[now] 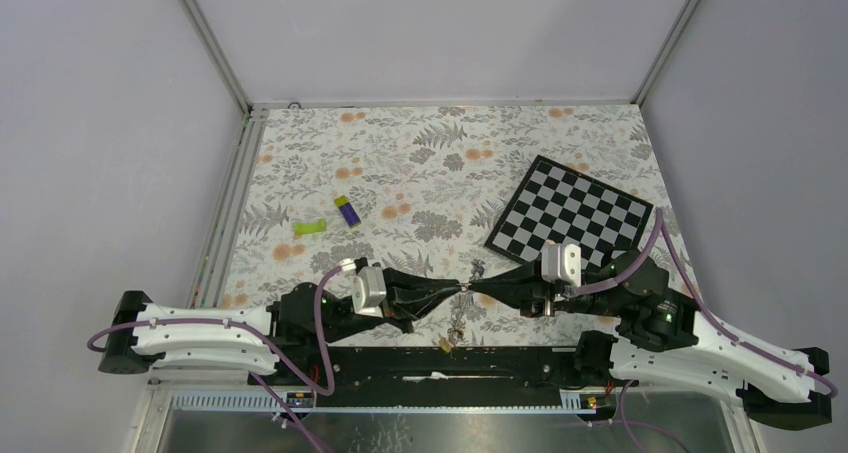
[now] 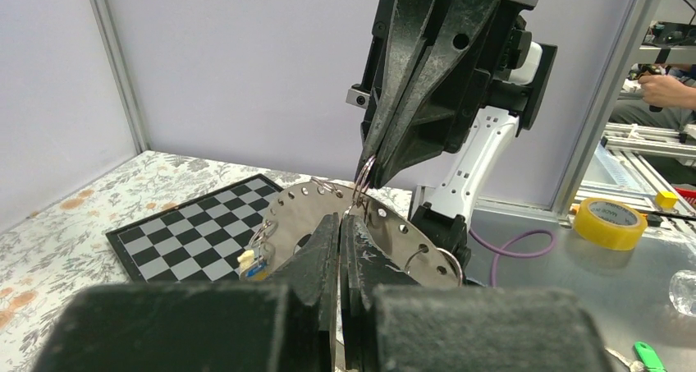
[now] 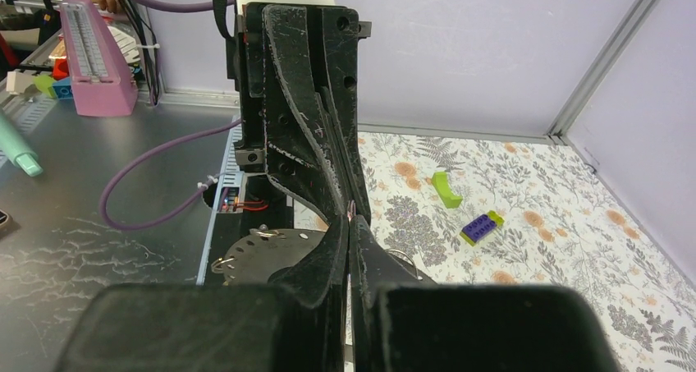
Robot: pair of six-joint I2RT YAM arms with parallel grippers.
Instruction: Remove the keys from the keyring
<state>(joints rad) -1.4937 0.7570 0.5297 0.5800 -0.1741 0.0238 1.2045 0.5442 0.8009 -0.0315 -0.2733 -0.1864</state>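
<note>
Both arms met in the middle at the near edge of the table, nose to nose over the floral cloth [image 1: 420, 173]. The left gripper [image 2: 340, 224] was squeezed fully closed, and its fingers were clamped on the rim of the keyring [image 2: 394, 228], holding that flat grey disc up off the cloth, tilted, with its row of small holes showing along the edge.

The right gripper [image 2: 368, 163] came in from the opposite side, also pressed tight, and its tips were pinched on a small wire loop [image 2: 364, 175] sitting at the upper edge of the keyring, just above the left fingers. The two sets of tips were all but touching there.

One of the keys [image 2: 256, 261], with a yellow and blue head, dangled from the left part of the disc on its own loop. From above, more hardware hung below the meeting point toward the near edge, too small to make out.

The checkerboard [image 1: 570, 213] lay flat to the far right of the grip, apart from it. A purple-and-green block [image 3: 482, 227] and a green block [image 3: 446, 189] sat on the cloth well to the far left, near each other. Off the cloth, a yellow tape roll [image 2: 609, 222] rested on the metal bench to the right.
</note>
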